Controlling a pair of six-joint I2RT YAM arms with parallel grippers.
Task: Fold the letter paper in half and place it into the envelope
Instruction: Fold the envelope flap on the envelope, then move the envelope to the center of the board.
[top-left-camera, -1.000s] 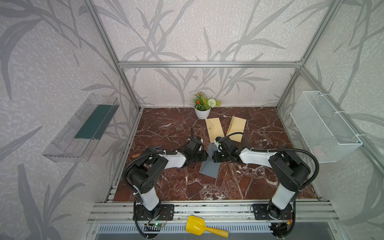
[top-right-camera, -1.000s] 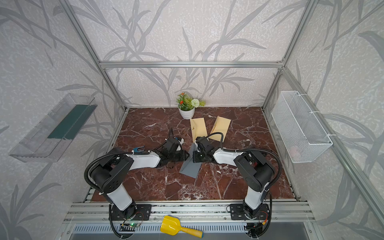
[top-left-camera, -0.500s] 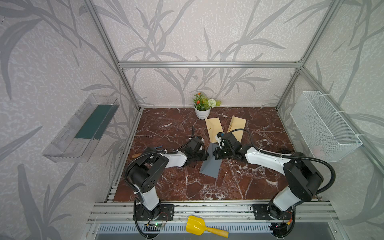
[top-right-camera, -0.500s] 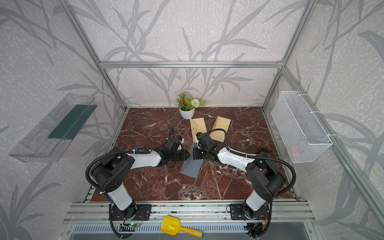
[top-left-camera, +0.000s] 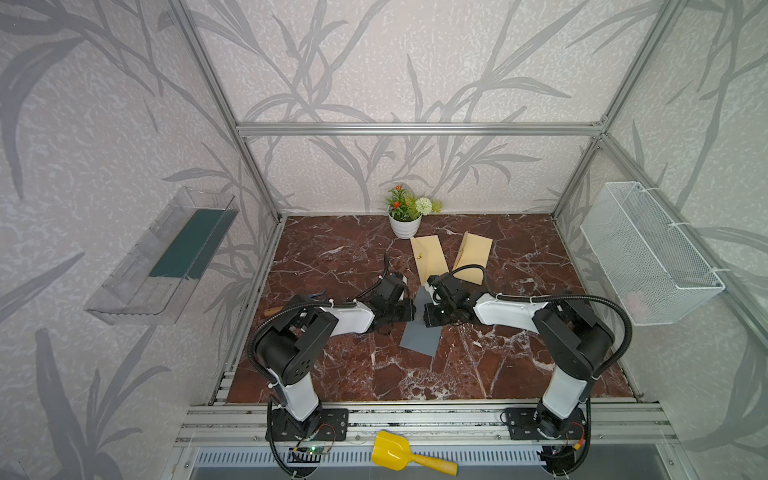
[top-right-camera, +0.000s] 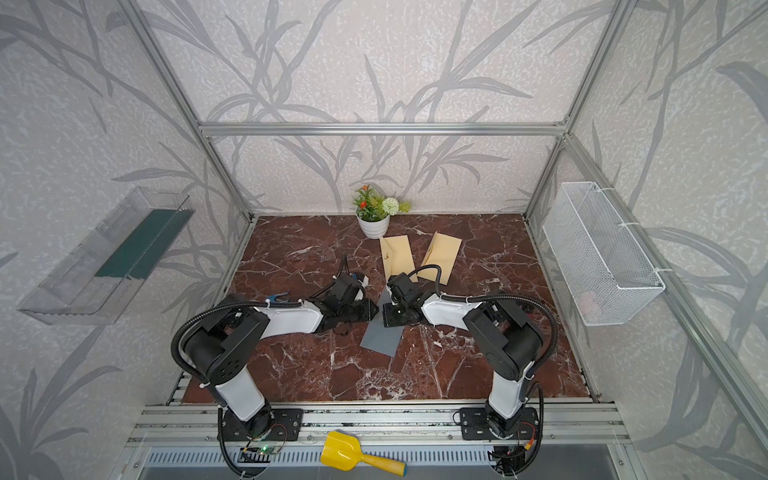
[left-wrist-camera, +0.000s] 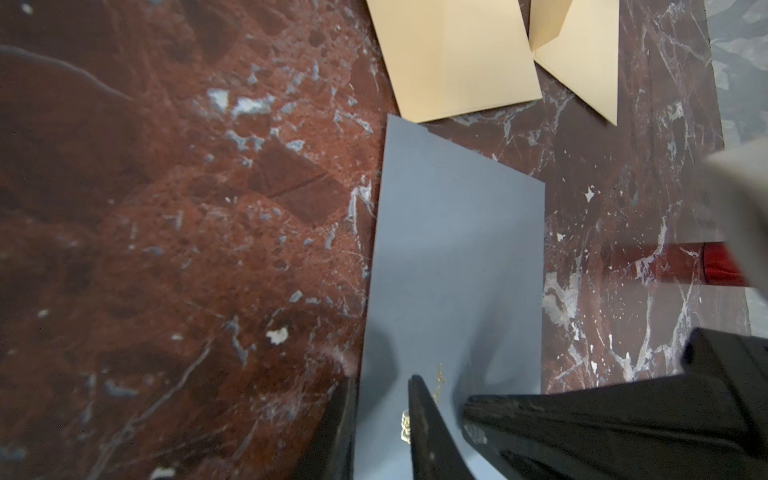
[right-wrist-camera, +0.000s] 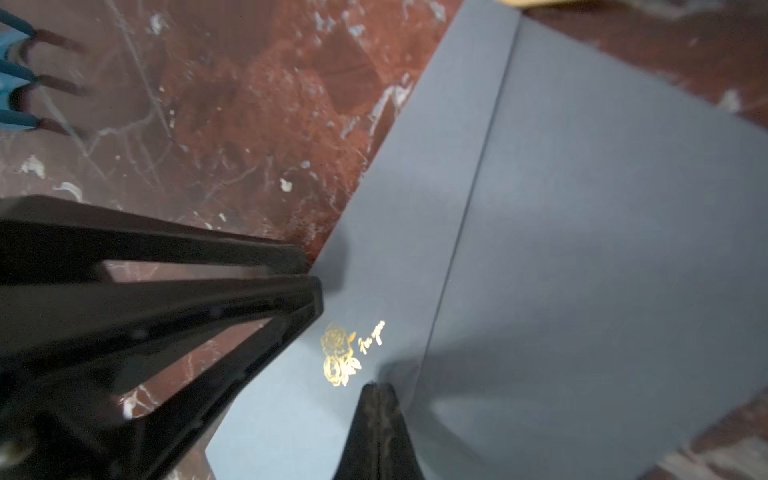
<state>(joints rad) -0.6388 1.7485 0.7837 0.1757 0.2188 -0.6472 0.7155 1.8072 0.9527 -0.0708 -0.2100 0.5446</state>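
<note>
The red-brown marble counter (top-left-camera: 498, 365) carries everything. The grey-blue rectangular sheet of letter paper (top-left-camera: 419, 340) lies flat on it, directly under both sets of jaws, which meet tip to tip over its far half. A straight line runs the length of the sheet. Whether that is a crease or the edge of an upper layer, I cannot tell.

Beyond the jaws, two tan paper envelopes rest side by side. The plain tan envelope (top-left-camera: 428, 257) has a corner just beside the sheet's far corner. The tan envelope with a pointed flap (top-left-camera: 473, 253) lies apart from the sheet, and its flap looks open.

The left jaws stand a little apart. Their fingertips (left-wrist-camera: 419, 415) straddle the sheet's long edge, one over the paper and one over bare marble, and they are not pinched on it. The right jaws are closed on nothing. Their joined fingertips (right-wrist-camera: 376, 415) point down onto the sheet beside the line, though I cannot tell whether they press it. A small gold rose print (right-wrist-camera: 338, 357) sits between the two sets of jaws.

I judge the fold to be the step in hand, and the envelope has not been approached. The next move calls for the left jaws to close on the thin edge, lift it without dragging the sheet, and carry it across while the right tip holds the paper down. The risk is that the edge slips out or the sheet skids toward the envelopes.
</note>
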